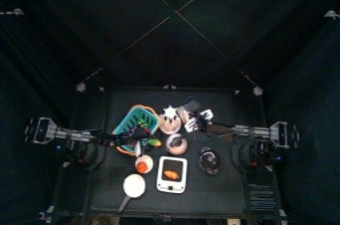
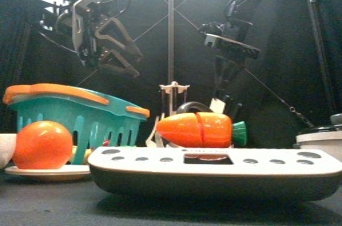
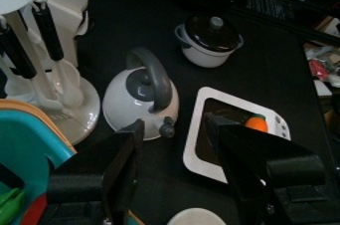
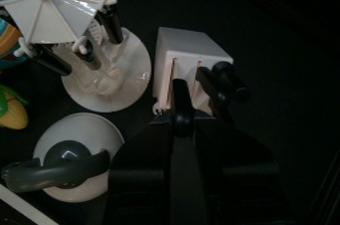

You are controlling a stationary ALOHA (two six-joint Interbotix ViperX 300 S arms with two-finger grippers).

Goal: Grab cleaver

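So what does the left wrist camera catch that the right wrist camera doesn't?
Only the left wrist view shows the small pot with a black lid and the white tray with an orange item in it. Both wrist views show the white knife block with black handles sticking out of it. Both show the white kettle with its grey handle and the white utensil stand hung with black-handled tools.

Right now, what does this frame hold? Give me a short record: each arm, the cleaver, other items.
left gripper: open, empty, above the teal basket's right edge
right gripper: at the white knife block, near its black handles
cleaver: cannot be made out; grasp unconfirmed
other items: utensil rack, teal basket, lidded pot
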